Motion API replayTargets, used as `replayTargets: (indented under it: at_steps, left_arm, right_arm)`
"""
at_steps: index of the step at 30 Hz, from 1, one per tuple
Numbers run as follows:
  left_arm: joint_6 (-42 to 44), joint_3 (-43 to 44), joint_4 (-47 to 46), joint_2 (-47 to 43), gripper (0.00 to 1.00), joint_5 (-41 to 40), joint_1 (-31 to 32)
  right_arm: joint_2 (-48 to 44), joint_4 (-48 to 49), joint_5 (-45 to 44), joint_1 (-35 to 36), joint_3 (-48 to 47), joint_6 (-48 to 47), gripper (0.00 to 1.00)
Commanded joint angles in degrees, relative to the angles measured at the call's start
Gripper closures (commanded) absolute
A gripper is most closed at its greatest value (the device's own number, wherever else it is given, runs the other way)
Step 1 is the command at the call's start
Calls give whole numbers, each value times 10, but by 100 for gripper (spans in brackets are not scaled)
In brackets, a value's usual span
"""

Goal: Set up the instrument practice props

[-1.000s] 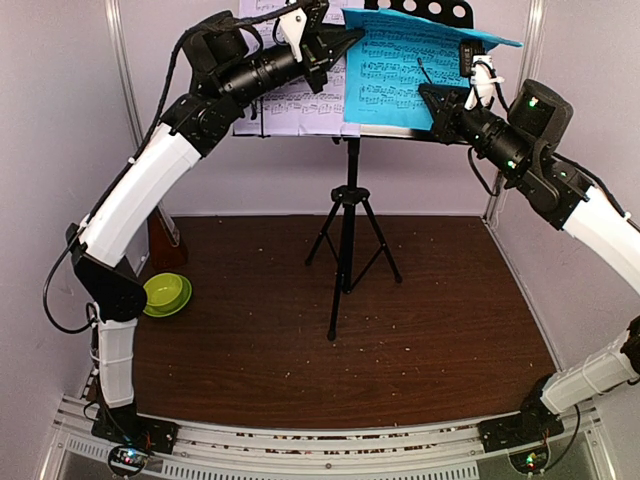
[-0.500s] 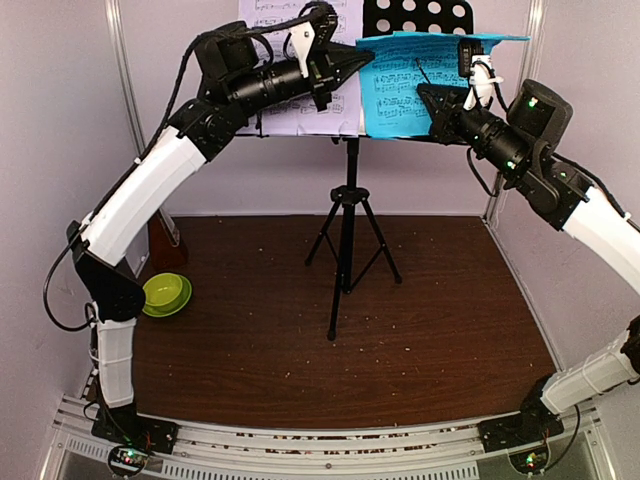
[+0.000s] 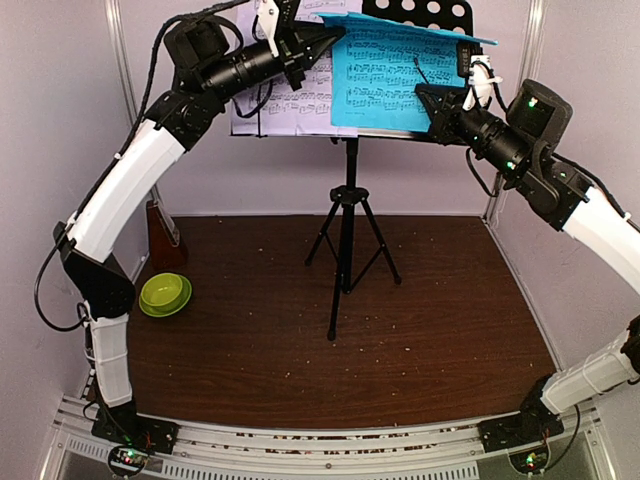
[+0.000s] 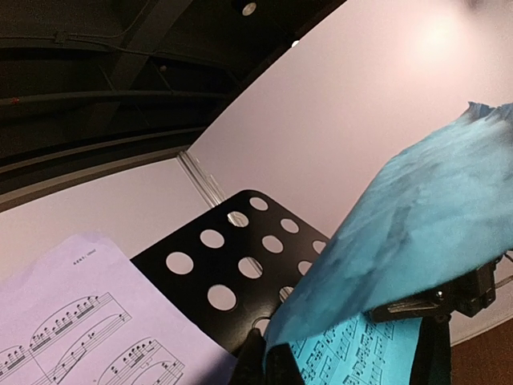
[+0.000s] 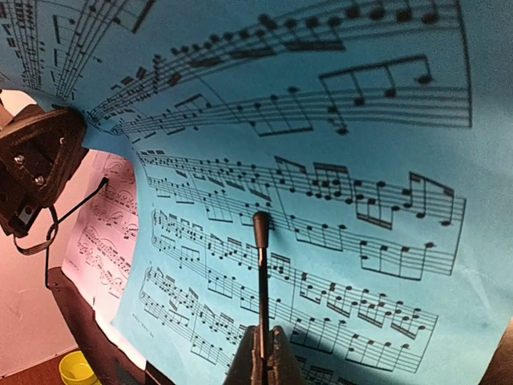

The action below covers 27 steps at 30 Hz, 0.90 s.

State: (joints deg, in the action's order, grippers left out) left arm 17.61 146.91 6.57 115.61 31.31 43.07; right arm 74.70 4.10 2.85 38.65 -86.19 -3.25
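Note:
The black perforated music stand [image 3: 420,12] stands on its tripod [image 3: 347,230] at the back middle. A lavender music sheet [image 3: 290,100] rests on its left side and shows in the left wrist view as the lavender sheet [image 4: 64,321]. The cyan music sheet [image 3: 385,80] leans on the right side, its top edge curling forward. My left gripper [image 3: 335,38] is shut on its top-left corner, and the pinch [image 4: 268,362] shows at the cyan sheet [image 4: 433,208]. My right gripper [image 3: 425,97] is shut [image 5: 262,349] on a thin black-tipped rod [image 5: 261,265] lying against the cyan sheet [image 5: 361,160]. The brown metronome [image 3: 163,232] stands at far left, partly behind the left arm.
A lime-green bowl [image 3: 165,293] sits on the brown floor at the left, near the metronome. White walls close in the back and both sides. The tripod legs spread across the middle of the floor.
My left gripper has shifted left with the cyan sheet's corner. The sheet now hides more of the stand than half a second ago. The right arm has not moved.

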Motion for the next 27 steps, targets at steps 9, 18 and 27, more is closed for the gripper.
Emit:
replayTargets:
  at_steps: [9, 18, 27]
  left_arm:
    - [-44, 7, -9, 3, 100, 49, -2]
    - [-59, 3, 13, -5, 100, 46, -4]
    - [-124, 19, -6, -6, 100, 14, -15]
  right_arm:
    - [-2, 18, 23, 11, -11, -7, 100]
    - [-1, 16, 35, 12, -13, -18, 100]
    - [-7, 30, 54, 12, 12, -48, 100]
